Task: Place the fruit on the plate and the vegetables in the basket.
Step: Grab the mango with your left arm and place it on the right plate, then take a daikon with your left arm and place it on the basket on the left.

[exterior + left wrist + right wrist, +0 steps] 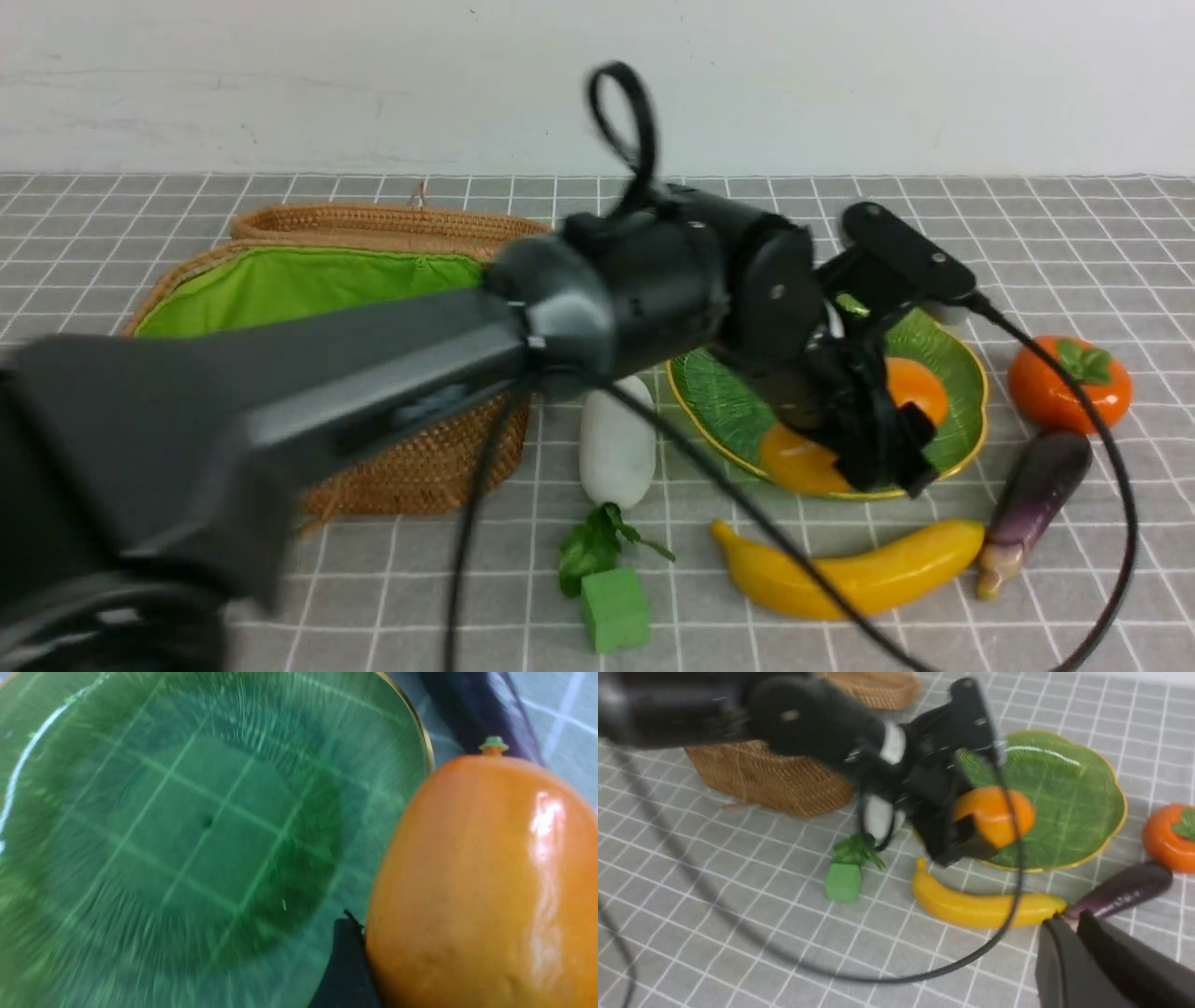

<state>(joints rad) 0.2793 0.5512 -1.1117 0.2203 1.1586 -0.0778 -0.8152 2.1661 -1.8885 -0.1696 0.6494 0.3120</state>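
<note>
The left gripper (887,457) is clamping its fingers around the glossy oval orange-yellow toy mango (920,387), holding it over the near side of the ribbed green glass plate (719,401) with a gold wavy rim. The right gripper (1069,921) is hanging with its dark fingers pressed together, gripping nothing. The long yellow toy banana (859,569) is lying just in front of the plate, the white oblong toy radish (616,443) between plate and woven brown rattan basket (420,467).

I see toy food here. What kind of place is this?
Probably a robot practice setup, not a kitchen: toy banana and eggplant lie on a grey checked cloth by a white wall, and a robot's left gripper holds a toy mango.
</note>
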